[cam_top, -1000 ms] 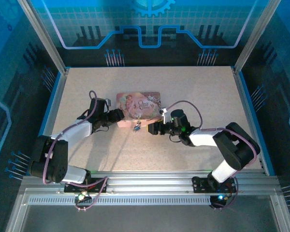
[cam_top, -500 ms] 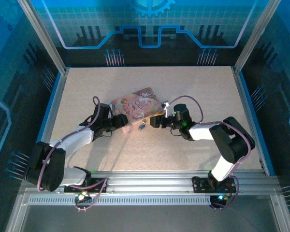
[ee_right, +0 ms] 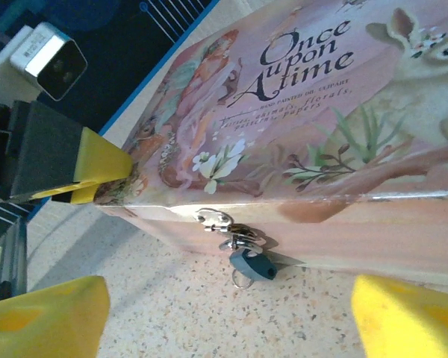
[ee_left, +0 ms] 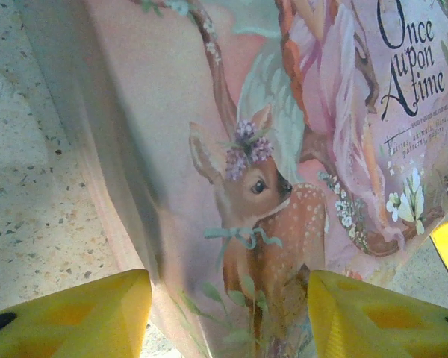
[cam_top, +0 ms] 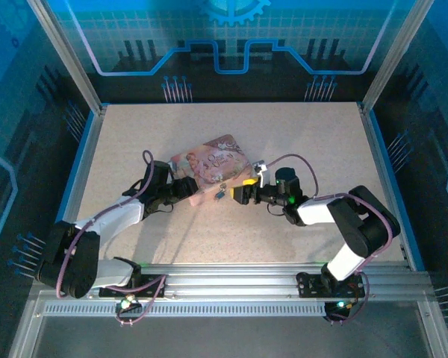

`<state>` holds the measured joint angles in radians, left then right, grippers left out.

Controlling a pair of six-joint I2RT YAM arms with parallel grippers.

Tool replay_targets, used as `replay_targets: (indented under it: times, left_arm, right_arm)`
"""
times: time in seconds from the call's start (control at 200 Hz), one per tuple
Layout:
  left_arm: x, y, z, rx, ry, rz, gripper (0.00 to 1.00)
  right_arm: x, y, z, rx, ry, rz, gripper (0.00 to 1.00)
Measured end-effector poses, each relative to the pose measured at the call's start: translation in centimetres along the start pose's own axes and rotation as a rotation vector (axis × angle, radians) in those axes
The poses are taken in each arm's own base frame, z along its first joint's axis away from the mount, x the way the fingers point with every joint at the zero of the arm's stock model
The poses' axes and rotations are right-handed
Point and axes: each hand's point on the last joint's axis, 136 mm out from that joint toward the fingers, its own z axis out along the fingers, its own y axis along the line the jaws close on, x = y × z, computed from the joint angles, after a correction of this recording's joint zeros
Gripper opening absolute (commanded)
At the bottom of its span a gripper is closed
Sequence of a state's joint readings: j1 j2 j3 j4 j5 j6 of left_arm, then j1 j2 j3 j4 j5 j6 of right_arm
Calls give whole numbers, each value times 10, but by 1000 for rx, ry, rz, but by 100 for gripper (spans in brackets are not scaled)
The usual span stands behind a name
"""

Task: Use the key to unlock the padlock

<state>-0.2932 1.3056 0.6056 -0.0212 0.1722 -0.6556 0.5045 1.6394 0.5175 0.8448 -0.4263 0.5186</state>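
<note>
Dark teal padlock (ee_right: 249,264) hung small from the hasp (ee_right: 213,218) on the pink tin (ee_right: 321,112).
Left end effector (ee_left: 228,313) gripped the tin's end; right end effector (ee_right: 225,317) stood wide, empty, facing the padlock.

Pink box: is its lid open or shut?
Shut. The pink box has its lid down, and the padlock hangs on its clasp.

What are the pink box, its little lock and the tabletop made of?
The pink box is probably printed tin, going by its soft sheen and rolled lid edge. The padlock looks like dark metal with a bluish glint. The tabletop is speckled and matte, stone-look, perhaps laminate.
</note>
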Motion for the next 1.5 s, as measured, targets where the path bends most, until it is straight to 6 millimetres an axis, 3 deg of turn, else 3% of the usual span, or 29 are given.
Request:
replay_targets:
  times: [0.115,0.41,0.68,0.97,1.501]
  left_arm:
    - [0,0,0,1,-1,0,58]
    - [1,0,0,1,1,1,58]
    - [1,0,0,1,1,1,58]
    - [1,0,0,2,1,0,58]
    - [1,0,0,3,0,-7,58]
  right_arm:
    - [2,2,6,-23,-11,21,88]
    - [34,2,33,-59,44,106,88]
    - [27,13,51,-103,21,95,87]
    - [29,10,58,-112,12,92,87]
    - [28,17,61,-154,-6,71,71]
